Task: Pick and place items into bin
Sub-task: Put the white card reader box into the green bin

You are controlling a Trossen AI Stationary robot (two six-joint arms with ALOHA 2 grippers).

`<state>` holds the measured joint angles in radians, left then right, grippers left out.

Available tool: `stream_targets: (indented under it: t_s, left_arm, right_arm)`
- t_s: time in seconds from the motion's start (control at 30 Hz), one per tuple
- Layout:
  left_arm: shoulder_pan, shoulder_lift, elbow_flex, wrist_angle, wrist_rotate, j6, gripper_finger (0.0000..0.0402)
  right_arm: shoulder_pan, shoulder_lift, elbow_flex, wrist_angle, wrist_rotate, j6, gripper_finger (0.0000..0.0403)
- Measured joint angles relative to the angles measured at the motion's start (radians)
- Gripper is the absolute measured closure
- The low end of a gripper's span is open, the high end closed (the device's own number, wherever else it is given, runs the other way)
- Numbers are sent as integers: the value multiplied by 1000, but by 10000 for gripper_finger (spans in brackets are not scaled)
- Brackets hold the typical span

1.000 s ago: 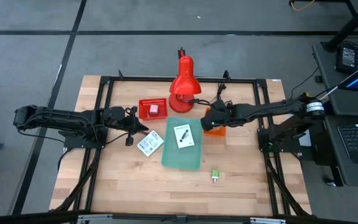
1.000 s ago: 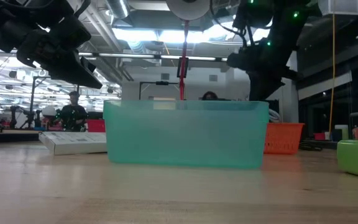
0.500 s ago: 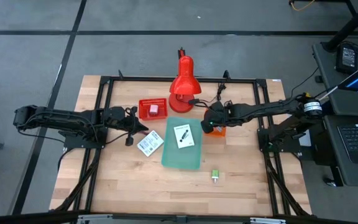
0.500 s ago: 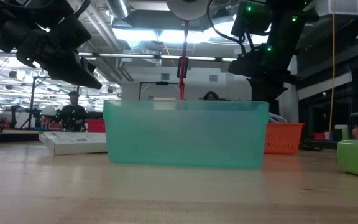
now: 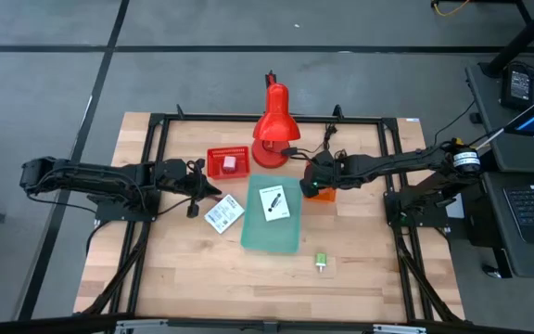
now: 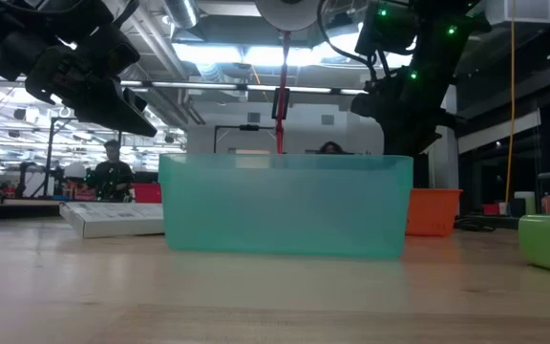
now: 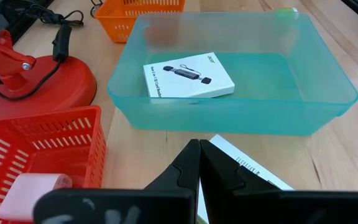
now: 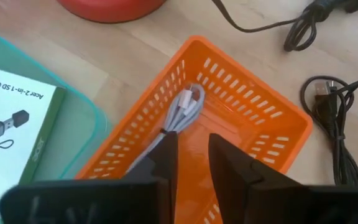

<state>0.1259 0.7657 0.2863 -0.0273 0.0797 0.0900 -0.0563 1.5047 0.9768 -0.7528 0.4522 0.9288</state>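
Seen from above, a wooden counter (image 5: 156, 278) holds a teal bin (image 5: 273, 215) at the centre of the frame, with one white card (image 5: 273, 202) already lying inside it. Just right of the bin, the right gripper (image 5: 310, 185) hangs over an orange basket (image 8: 241, 118), its fingers (image 8: 165, 155) slightly parted and holding nothing. A pale coiled cable (image 8: 184, 111) lies inside the basket, directly ahead of those fingers.

To grasp well, the gripper probably needs to open wider, descend straight between the basket walls, and close across the cable's bundled middle so loose loops do not snag the mesh.

At centre left, the left gripper (image 5: 199, 192) is closed and empty, above a second white card (image 5: 222, 216). A green block (image 5: 322, 262) sits lower right.
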Motion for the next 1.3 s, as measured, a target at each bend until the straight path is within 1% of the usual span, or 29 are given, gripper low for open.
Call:
stream_targets:
  t_s: [0.13,0.23,0.33,0.4,0.5,0.63,0.73,0.83,0.9,1.1,1.2,1.3]
  left_arm:
    - [0,0,0,-5,0,1,396]
    - [0,0,0,-14,0,1,398]
    - [0,0,0,-8,0,1,397]
    - [0,0,0,10,0,1,396]
    - [0,0,0,8,0,1,396]
    - [0,0,0,8,0,1,398]
    - [0,0,0,8,0,1,398]
    - [0,0,0,8,0,0,397]
    - [0,0,0,8,0,0,396]
    - [0,0,0,1,1,-56,387]
    - [0,0,0,-12,8,-101,375]
    - [-1,0,0,-15,29,-147,353]
  right_arm:
    - [5,0,5,-3,-1,-25,343]
    - [24,0,32,0,0,-74,370]
    - [52,0,69,1,-1,-169,397]
    - [71,0,91,12,8,-231,396]
    - [100,-12,95,60,58,-305,396]
    - [141,-49,92,100,79,-360,401]
    - [180,-75,91,108,133,-367,402]
    - [216,-94,56,151,176,-362,401]
    - [236,-99,11,207,183,-362,402]
    - [275,-106,-139,473,183,-372,403]
    - [289,-107,-185,561,183,-404,403]
    - [299,-112,-212,596,182,-415,403]
